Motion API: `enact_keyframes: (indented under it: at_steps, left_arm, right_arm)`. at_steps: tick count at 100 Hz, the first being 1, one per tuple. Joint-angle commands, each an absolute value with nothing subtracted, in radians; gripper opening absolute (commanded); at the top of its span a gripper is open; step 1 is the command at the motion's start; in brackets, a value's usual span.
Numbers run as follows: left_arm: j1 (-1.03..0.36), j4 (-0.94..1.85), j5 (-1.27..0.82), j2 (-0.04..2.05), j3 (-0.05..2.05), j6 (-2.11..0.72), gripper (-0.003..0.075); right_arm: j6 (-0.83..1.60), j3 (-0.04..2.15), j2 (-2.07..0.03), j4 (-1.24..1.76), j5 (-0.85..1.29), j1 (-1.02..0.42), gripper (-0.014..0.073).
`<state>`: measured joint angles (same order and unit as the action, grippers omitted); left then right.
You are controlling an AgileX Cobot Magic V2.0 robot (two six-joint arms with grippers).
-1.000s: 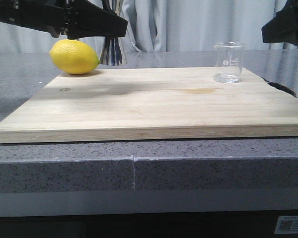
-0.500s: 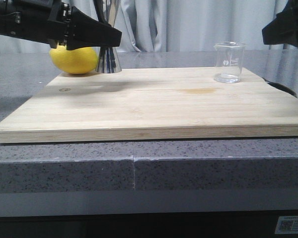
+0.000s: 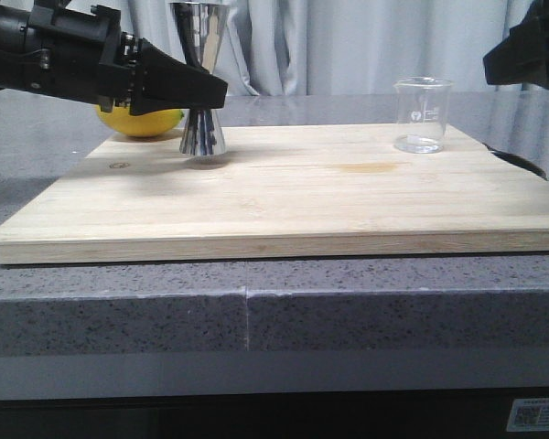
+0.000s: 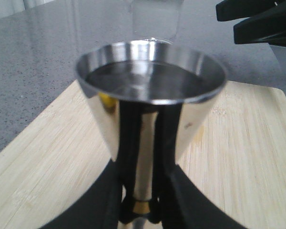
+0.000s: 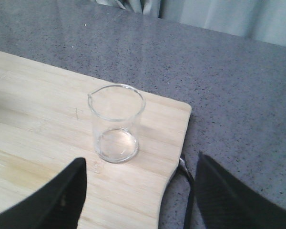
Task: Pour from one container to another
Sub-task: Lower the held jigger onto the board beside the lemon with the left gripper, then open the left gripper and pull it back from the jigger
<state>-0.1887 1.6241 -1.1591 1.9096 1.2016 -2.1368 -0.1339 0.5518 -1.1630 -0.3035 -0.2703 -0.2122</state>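
left end effector (image 3: 210, 91) grips jigger (image 3: 202, 78) at its waist.

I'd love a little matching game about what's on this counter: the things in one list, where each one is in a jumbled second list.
Things:
1. lemon
2. metal measuring cup
3. glass beaker
4. right hand

Places or states:
A. standing alone near the board's far right corner
B. gripped at its waist by the left hand
C. open, above the board
D. partly hidden behind the left arm

Pairs: 1-D, 2-B, 3-A, 4-C
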Motion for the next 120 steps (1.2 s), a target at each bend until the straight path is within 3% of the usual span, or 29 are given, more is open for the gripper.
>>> enact_keyframes:
  at_steps: [1,120]
  left_arm:
    - [-0.188,1.711,-1.268,1.859,1.225,-2.141,0.0042]
    - [-0.202,1.723,-1.268,1.859,1.161,-2.186,0.0042]
  right_arm:
    - [-0.134,0.577,-1.137,-0.298,-0.336,-0.212,0.0440]
    - [-0.134,0.577,-1.137,-0.298,-0.334,-0.212,0.0440]
